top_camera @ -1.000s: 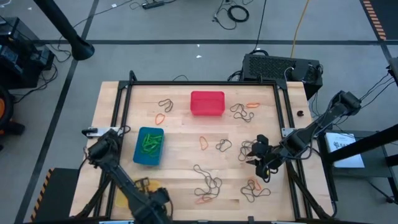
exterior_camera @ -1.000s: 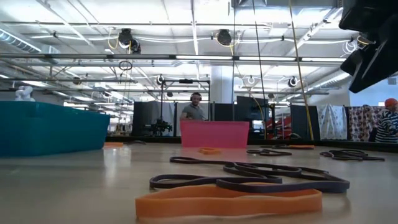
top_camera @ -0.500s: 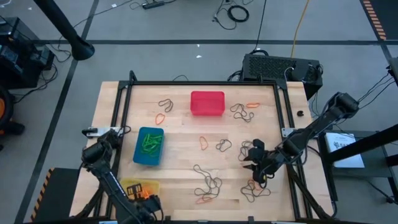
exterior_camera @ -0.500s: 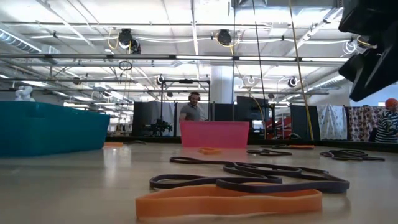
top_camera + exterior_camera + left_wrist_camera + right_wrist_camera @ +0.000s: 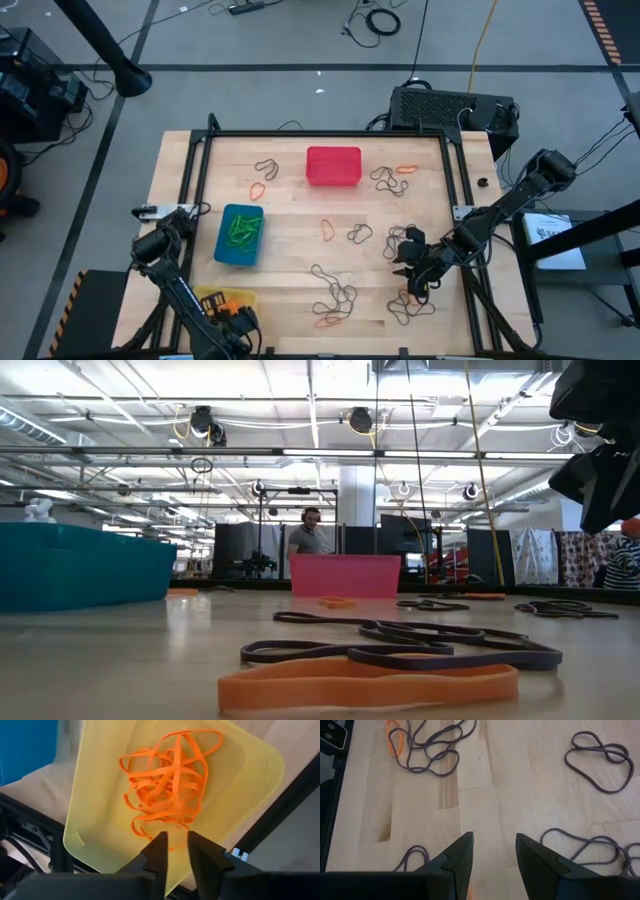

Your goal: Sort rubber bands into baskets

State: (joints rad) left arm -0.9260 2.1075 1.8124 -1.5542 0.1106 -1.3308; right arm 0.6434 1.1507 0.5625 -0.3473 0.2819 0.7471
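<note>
The left gripper point(image 5: 174, 851) hangs over the small yellow plastic basket point(image 5: 250, 775), fingers parted on nothing, above its tangle of thin orange rubber bands point(image 5: 170, 780). The right gripper point(image 5: 492, 851), well apart from that basket, hovers released (nothing between its fingers) over dark loose bands point(image 5: 598, 760).

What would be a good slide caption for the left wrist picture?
Left end effector hovering, fingers apart, above orange rubber bands piled in the yellow basket.
</note>
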